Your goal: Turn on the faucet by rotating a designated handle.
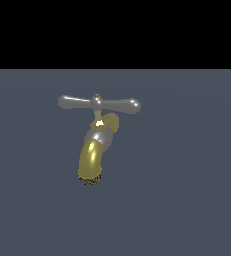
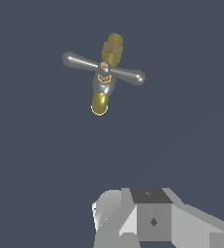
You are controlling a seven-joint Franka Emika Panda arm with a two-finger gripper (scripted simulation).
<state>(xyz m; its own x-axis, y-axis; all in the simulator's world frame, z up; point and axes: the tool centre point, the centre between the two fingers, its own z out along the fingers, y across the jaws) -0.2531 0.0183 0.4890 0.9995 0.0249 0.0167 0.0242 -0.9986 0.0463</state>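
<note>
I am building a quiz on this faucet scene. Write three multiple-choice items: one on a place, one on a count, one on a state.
1. Where does the handle sit on the faucet?
A. On top, above the spout
B. Under the nozzle rim
C. Lying apart on the floor

2. How many knobbed arms does the handle have?
A. One
B. Two
C. Four

3. How does the gripper stand to the handle?
A. Clamped on one arm
B. Touching the hub
C. Apart from it, no contact

Answers: 1 A, the exterior view shows the grey crossbar above the curved gold spout. 2 B, one arm runs out to each side of the hub. 3 C, in the wrist view bare floor separates the faucet from the robot's grey body at the frame edge; the jaws themselves are not visible.
</note>
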